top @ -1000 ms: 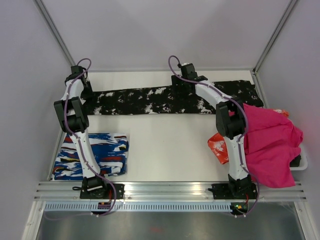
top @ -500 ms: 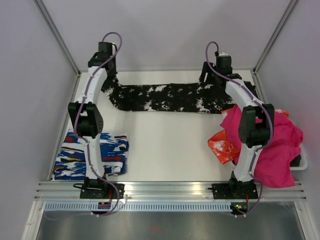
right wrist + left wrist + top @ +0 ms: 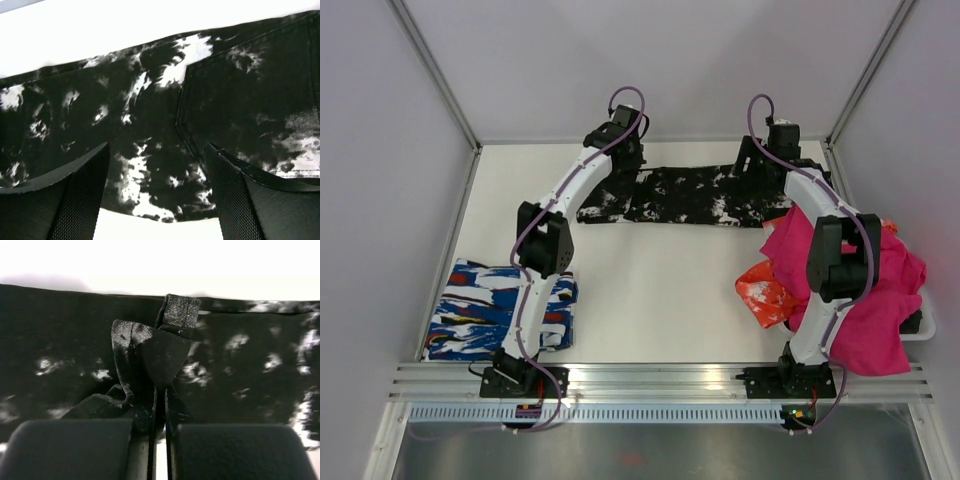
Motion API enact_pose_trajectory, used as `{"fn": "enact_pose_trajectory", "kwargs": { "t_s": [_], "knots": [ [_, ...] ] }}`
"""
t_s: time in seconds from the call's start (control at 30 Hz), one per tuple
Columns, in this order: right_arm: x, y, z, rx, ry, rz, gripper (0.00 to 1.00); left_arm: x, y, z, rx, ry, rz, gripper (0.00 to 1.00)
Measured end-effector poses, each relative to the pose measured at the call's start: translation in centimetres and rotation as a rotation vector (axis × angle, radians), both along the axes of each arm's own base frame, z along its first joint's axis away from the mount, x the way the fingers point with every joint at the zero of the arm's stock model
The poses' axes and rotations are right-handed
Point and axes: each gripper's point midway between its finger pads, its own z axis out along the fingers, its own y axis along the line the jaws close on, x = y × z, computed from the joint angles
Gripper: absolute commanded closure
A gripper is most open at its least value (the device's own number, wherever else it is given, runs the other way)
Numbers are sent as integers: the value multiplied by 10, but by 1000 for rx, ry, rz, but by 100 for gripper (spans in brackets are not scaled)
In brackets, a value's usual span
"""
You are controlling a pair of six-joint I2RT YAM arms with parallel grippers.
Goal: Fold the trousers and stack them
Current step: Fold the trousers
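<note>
The black trousers with white splatter point(image 3: 695, 196) lie across the far side of the table, their left part doubled over. My left gripper point(image 3: 625, 160) is shut on the trousers' leg end and holds it above the middle of the garment; in the left wrist view the pinched hem point(image 3: 165, 347) stands up between the jaws over the cloth below. My right gripper point(image 3: 757, 165) is open above the waist end; in the right wrist view its fingers point(image 3: 80, 190) straddle the seat and a back pocket point(image 3: 245, 110) without touching them.
A folded blue-white-red garment point(image 3: 505, 305) lies at the near left. A magenta cloth point(image 3: 860, 285) and an orange-red cloth point(image 3: 760, 295) are heaped at the right over a white tray point(image 3: 920, 325). Frame posts stand at the back corners.
My left gripper has carried the leg end from the far left toward the middle, folding the trousers shorter. My right gripper has moved right to the waist end.
</note>
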Motion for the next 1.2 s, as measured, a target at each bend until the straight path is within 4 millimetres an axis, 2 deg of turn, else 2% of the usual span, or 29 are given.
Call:
{"fn": "enact_pose_trajectory", "kwargs": {
  "t_s": [0.07, 0.2, 0.4, 0.73, 0.8, 0.83, 0.87, 0.93, 1.03, 1.13, 1.2],
  "knots": [
    [-4, 0, 0, 8, 1, 7, 18, 3, -13, -9, -50, 14, 1, 98],
    [-10, -9, 9, 19, -17, -3, 18, 3, -25, -22, -120, 48, 8, 98],
    [-7, -31, 18, 21, -45, -41, 18, 6, -43, -26, -199, 53, 4, 98],
    [-6, -23, 20, 45, -51, -10, 18, -1, -71, -21, -259, 53, -44, 97],
    [-6, -22, 20, 50, -52, -4, 18, -2, -73, -19, -261, 50, -48, 65],
    [-7, -20, 20, 54, -52, 1, 17, -2, -74, -19, -264, 49, -50, 30],
    [-7, -19, 21, 57, -52, 6, 17, -2, -75, -18, -266, 47, -55, 14],
    [-7, -17, 21, 67, -54, 20, 17, -1, -77, -17, -273, 44, -61, 5],
    [-6, -11, 23, 87, -63, 46, 17, -1, -74, -11, -260, 28, -62, 3],
    [-3, -1, 25, 112, -68, 82, 17, -3, -58, 7, -251, 5, -41, 3],
    [4, 8, 29, 112, -78, 112, 16, -12, -32, 21, -249, 6, -8, 3]
  ]
}}
